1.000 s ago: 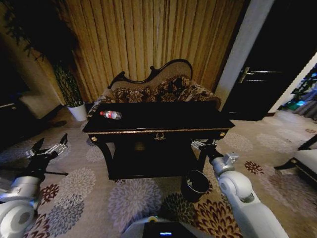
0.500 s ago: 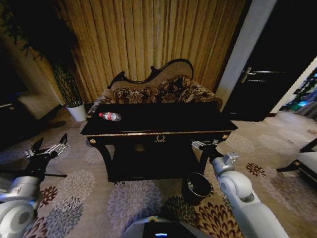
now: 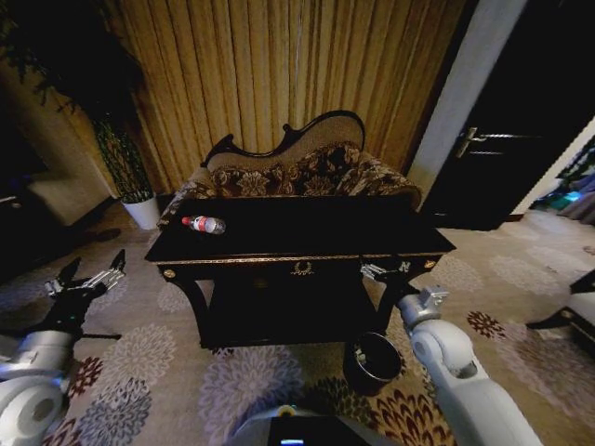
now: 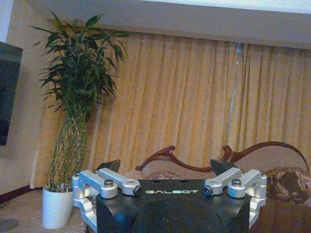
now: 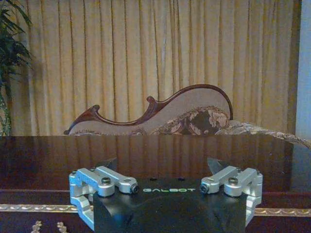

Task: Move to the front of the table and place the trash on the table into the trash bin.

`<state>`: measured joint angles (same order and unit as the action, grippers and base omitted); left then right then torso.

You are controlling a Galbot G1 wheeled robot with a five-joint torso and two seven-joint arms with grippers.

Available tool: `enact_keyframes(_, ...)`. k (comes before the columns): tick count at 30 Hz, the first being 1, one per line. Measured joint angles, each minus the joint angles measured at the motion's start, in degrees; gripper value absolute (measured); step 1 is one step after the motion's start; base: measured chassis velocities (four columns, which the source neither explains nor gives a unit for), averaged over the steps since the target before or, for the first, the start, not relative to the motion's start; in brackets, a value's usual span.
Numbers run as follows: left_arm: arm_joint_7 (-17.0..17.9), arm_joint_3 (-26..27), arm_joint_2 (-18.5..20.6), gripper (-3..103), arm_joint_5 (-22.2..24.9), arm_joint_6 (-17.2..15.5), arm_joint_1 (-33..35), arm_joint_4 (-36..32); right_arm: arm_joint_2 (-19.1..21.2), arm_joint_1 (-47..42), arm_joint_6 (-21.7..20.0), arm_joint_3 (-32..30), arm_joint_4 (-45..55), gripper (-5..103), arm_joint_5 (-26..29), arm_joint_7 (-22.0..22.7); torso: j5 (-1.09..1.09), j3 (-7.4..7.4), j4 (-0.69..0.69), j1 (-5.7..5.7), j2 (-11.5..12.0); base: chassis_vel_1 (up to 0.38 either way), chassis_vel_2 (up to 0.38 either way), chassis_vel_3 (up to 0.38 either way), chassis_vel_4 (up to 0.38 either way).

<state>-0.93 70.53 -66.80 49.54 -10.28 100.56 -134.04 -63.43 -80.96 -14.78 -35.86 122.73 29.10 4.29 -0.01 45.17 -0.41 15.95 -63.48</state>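
The black table (image 3: pixel 316 228) with gold trim stands straight ahead in the head view. On its left end lies the trash I can see, a clear bottle (image 3: pixel 204 224) with a red cap. The dark round trash bin (image 3: pixel 359 373) sits on the carpet below the table's right front corner. My right gripper (image 3: pixel 386 271) hovers open just in front of that corner, above the bin, and its wrist view looks across the glossy table top (image 5: pixel 146 155). Far to the left of the table my left gripper (image 3: pixel 88 279) is open over the carpet, holding nothing.
A patterned curved-back sofa (image 3: pixel 297 167) stands right behind the table against gold curtains. A tall plant in a white pot (image 3: pixel 144 210) is at the back left. A dark door (image 3: pixel 502 139) is at the right. Flowered carpet lies open in front of the table.
The whole head view has shifted: the table and bin now look a little nearer and lower. Both arms hold the same pose, grippers still open.
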Motion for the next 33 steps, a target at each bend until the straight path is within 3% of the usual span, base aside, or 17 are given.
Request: enact_keyframes(33,0.0,-0.3,0.0,100,0.0,0.0,-0.1,0.0,0.2,0.6,0.0,0.2,-1.1,100,-0.3,-1.5,0.00,0.00,0.00,0.00,0.0,-0.074,0.071,0.073,-0.068)
